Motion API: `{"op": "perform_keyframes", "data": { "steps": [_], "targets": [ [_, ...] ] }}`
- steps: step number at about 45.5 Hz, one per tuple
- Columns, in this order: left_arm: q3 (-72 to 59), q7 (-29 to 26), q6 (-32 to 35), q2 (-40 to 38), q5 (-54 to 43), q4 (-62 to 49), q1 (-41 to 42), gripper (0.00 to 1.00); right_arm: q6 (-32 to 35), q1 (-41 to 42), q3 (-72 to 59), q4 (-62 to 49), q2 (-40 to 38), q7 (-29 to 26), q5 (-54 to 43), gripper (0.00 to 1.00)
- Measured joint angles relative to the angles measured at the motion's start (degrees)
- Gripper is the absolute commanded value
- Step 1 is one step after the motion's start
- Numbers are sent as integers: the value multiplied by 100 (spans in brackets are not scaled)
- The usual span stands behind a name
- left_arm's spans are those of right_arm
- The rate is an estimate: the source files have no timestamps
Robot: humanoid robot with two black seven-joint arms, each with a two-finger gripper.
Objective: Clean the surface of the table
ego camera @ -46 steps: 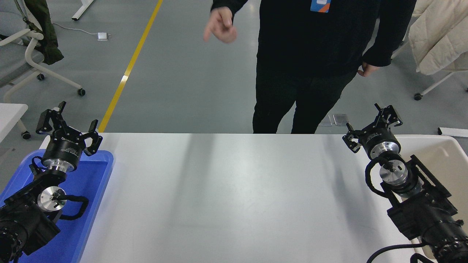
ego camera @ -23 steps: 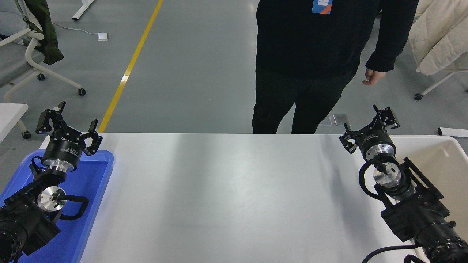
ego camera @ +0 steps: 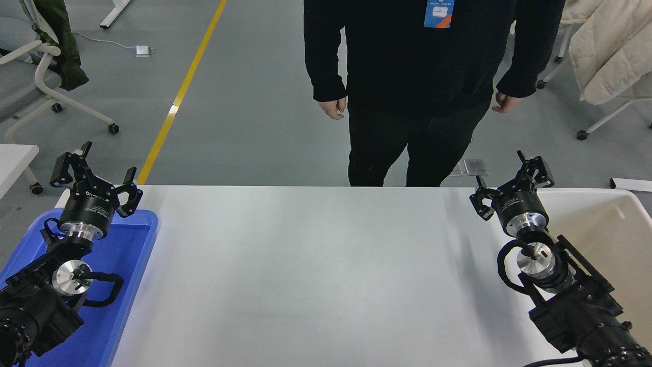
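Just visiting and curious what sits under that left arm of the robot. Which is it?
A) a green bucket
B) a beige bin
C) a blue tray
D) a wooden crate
C: the left arm's end effector and wrist hang over a blue tray at the left end of the white table surface; the beige bin lies by the right arm.

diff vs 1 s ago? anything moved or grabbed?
The right gripper has drifted slightly left along the table's far edge, still open and empty. The person behind the table has lowered the raised hand; both hands now hang at the sides. Unchanged: the left gripper parked open over the blue tray, the table surface bare.
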Motion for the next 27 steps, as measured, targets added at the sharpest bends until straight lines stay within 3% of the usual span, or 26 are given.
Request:
{"op": "perform_keyframes", "data": {
  "steps": [27],
  "targets": [
    [0, 0, 0, 0, 0, 0, -1, 100, 201, 1, -169, -6, -48, 74, -206, 100]
  ]
}}
